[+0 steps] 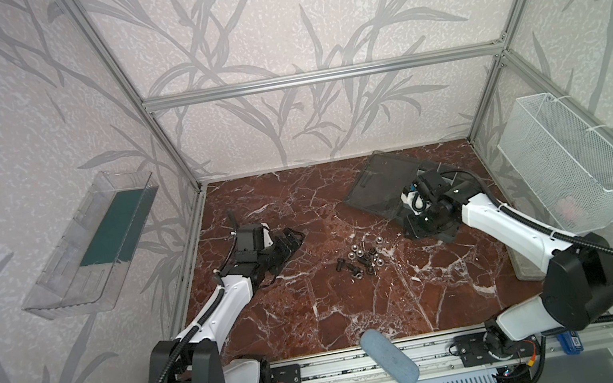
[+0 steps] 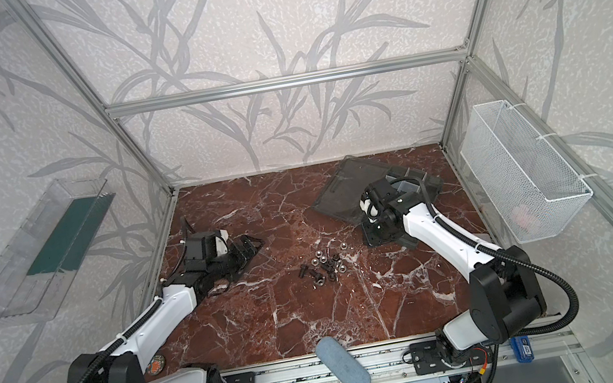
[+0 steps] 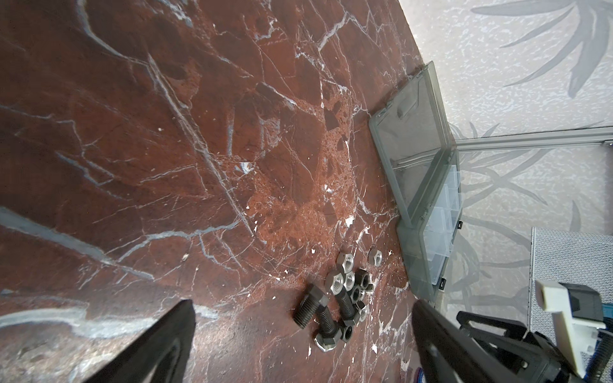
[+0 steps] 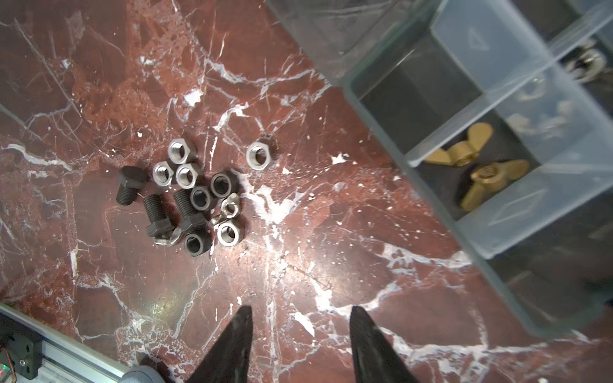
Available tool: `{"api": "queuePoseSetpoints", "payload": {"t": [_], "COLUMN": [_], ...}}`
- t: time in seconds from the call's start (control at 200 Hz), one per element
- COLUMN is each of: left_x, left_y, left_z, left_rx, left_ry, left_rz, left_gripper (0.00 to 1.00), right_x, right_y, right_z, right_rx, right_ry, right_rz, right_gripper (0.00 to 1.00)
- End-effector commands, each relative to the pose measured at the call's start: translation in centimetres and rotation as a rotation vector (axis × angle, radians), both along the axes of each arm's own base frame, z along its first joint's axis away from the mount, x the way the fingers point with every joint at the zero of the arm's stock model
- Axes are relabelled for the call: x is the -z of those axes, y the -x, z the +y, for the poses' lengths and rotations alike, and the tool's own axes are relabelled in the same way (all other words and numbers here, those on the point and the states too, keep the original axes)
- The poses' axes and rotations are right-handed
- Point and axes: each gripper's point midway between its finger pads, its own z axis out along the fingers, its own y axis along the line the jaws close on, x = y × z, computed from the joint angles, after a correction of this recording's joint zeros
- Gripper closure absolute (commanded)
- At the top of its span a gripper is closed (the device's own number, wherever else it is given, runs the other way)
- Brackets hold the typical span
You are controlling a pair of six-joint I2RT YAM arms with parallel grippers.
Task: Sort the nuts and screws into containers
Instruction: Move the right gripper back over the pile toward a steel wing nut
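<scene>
brass wing nuts (image 4: 477, 169), two of them, lie in one compartment (image 4: 438, 180) of the grey organizer box (image 3: 418, 262), whose lid (image 3: 411, 142) lies open. a neighbouring compartment holds something silver, too blurred for me to name. i judge the sort barely begun. three black bolts (image 4: 131, 187) and the silver hex nuts (image 4: 260, 156), mixed with a few dark nuts, lie in a loose pile mid-way across the marble table (image 1: 317, 317), one silver nut just apart from the rest. i have the right gripper (image 4: 300, 310) hovering at the box's near end, angled down toward the marble between box and pile, jaws parted with nothing in them. the left gripper (image 1: 292, 241) lies low at the left side, well apart from the pile, jaws spread wide and empty.
</scene>
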Motion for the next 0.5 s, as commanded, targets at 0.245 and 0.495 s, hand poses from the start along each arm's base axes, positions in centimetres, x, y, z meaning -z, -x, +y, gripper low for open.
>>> {"api": "queuePoseSetpoints", "payload": {"t": [0.245, 0.495], "left_x": [0.2, 0.3], "left_y": [0.1, 0.2], "left_z": [-0.2, -0.1], "left_rx": [0.005, 0.002], "left_ry": [0.007, -0.002], "left_rz": [0.004, 0.007], "left_gripper": [0.01, 0.00], "right_x": [3.0, 5.4], "right_y": [0.5, -1.0], "right_z": [4.7, 6.3], "right_rx": [0.077, 0.096], "right_ry": [-0.067, -0.055], "right_rz": [0.018, 0.057], "right_gripper": [0.51, 0.53]}}
